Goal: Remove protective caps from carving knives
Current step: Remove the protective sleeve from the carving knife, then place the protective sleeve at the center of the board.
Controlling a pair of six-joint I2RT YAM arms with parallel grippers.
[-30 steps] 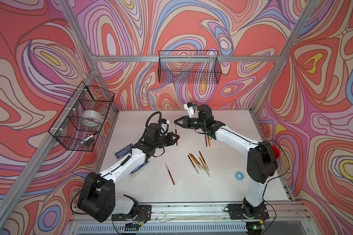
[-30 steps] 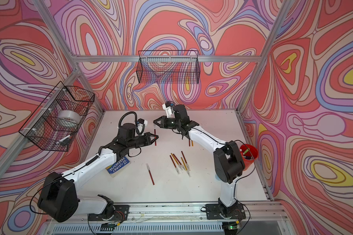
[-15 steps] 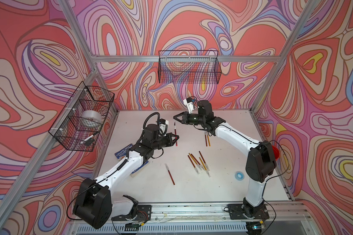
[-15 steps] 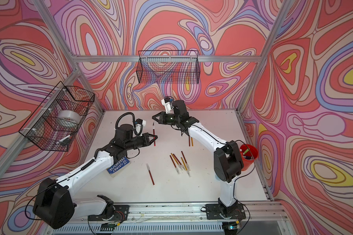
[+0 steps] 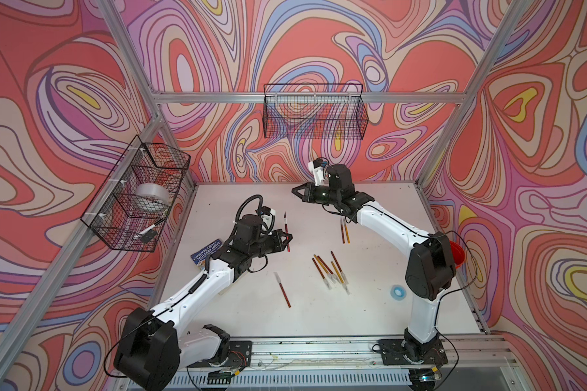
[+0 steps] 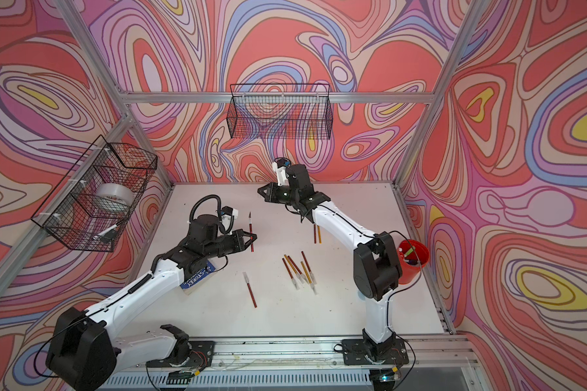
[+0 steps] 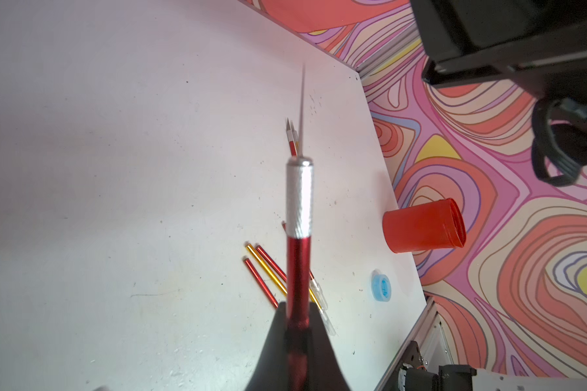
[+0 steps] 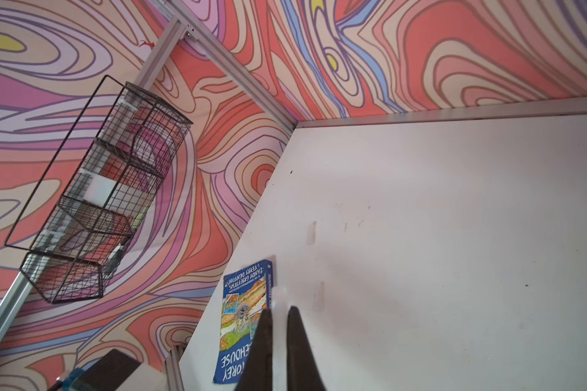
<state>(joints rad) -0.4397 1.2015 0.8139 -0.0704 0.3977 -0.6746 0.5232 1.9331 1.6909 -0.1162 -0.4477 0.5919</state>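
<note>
My left gripper [image 5: 287,238] [image 7: 297,315] is shut on a red carving knife [image 5: 286,227] [image 6: 250,232] [image 7: 299,203] and holds it above the table, with its thin grey blade bare. Toward the back wall, apart from that blade, my right gripper [image 5: 295,191] [image 8: 278,313] is shut on a translucent whitish protective cap [image 8: 278,296]. Several capped knives [image 5: 329,269] [image 6: 299,270] lie together mid-table. One capped red knife [image 5: 282,289] lies alone nearer the front. Two uncapped knives [image 5: 344,230] lie under the right arm.
A blue book [image 5: 205,254] [image 8: 244,321] lies under the left arm. A blue tape ring [image 5: 398,291] and a red cup [image 6: 412,260] sit at the table's right edge. Wire baskets hang on the back wall [image 5: 314,111] and the left wall [image 5: 136,196].
The right gripper has drawn back from the held knife's tip toward the back wall with the cap. The left gripper and its knife have shifted slightly left, widening the gap.
</note>
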